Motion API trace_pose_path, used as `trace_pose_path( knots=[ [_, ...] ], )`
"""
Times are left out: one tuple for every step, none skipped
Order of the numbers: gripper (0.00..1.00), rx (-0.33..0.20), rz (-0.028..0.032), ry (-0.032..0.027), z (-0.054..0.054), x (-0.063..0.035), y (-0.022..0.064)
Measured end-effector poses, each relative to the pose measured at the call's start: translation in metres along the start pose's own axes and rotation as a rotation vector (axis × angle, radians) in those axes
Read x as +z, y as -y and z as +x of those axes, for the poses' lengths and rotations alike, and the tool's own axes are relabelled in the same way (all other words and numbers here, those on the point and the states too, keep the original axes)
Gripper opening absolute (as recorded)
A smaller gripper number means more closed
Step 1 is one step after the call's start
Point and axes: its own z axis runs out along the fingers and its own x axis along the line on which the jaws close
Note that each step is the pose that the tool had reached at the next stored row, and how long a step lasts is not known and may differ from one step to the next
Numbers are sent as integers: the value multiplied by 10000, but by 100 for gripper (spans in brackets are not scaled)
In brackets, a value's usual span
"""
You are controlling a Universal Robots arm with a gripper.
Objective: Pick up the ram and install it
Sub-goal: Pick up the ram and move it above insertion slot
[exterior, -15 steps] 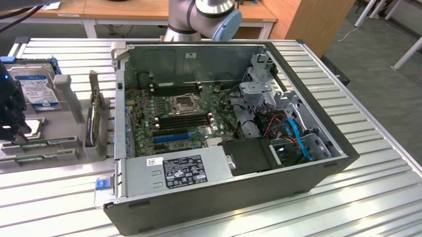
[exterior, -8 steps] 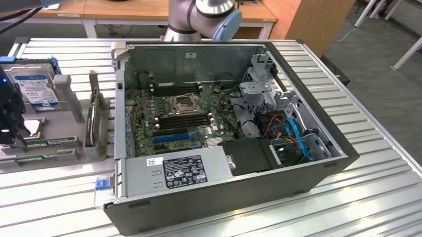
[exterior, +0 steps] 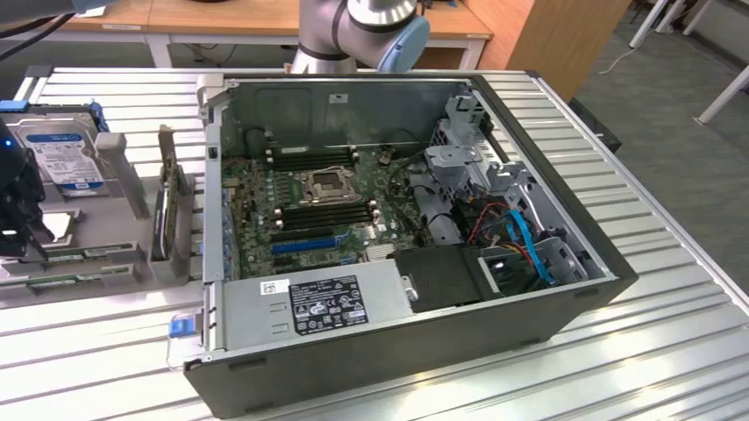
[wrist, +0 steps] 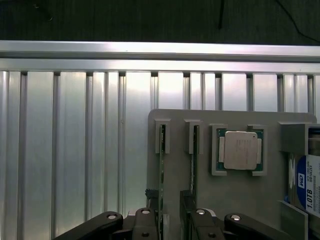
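Note:
Two ram sticks stand on edge in slots of a grey holder (wrist: 220, 200): one ram (wrist: 161, 165) and a second ram (wrist: 193, 165) beside it. In the exterior view they are thin green strips (exterior: 73, 255) at the exterior view's left. My gripper (wrist: 170, 217) hangs open just over the near ends of these sticks, one dark finger (wrist: 150, 220) by each stick, gripping nothing. In the exterior view the gripper (exterior: 21, 224) is a dark shape at the left edge. The motherboard's memory slots (exterior: 325, 213) lie inside the open PC case (exterior: 585, 289).
The holder also carries a CPU (wrist: 240, 150), a hard drive (wrist: 304, 185) (exterior: 61, 153) and an upright expansion card (exterior: 170, 219). The case's power supply (exterior: 316, 303) and cables (exterior: 527, 246) crowd its near and right parts. A ribbed aluminium table (wrist: 75, 150) lies beneath.

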Motion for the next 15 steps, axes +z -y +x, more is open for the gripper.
trace_pose_path(
  knots=[
    [31,0,3,2,0,7,0],
    [31,-1,0,0,1,17,1],
    [31,0,-1,0,1,28,1],
    [31,0,-1,0,1,42,2],
    [31,0,-1,-1,2,57,2],
    [31,-1,-1,-1,2,74,3],
    [31,-1,-1,-1,3,89,4],
    [31,0,-1,-1,3,105,4],
    [31,0,0,0,3,121,5],
    [31,0,0,0,4,136,6],
    [31,0,0,0,4,150,6],
    [31,0,0,0,4,163,7],
    [31,0,0,0,5,175,7],
    [31,0,0,0,5,186,8],
    [31,0,0,0,6,197,8]
  ],
)
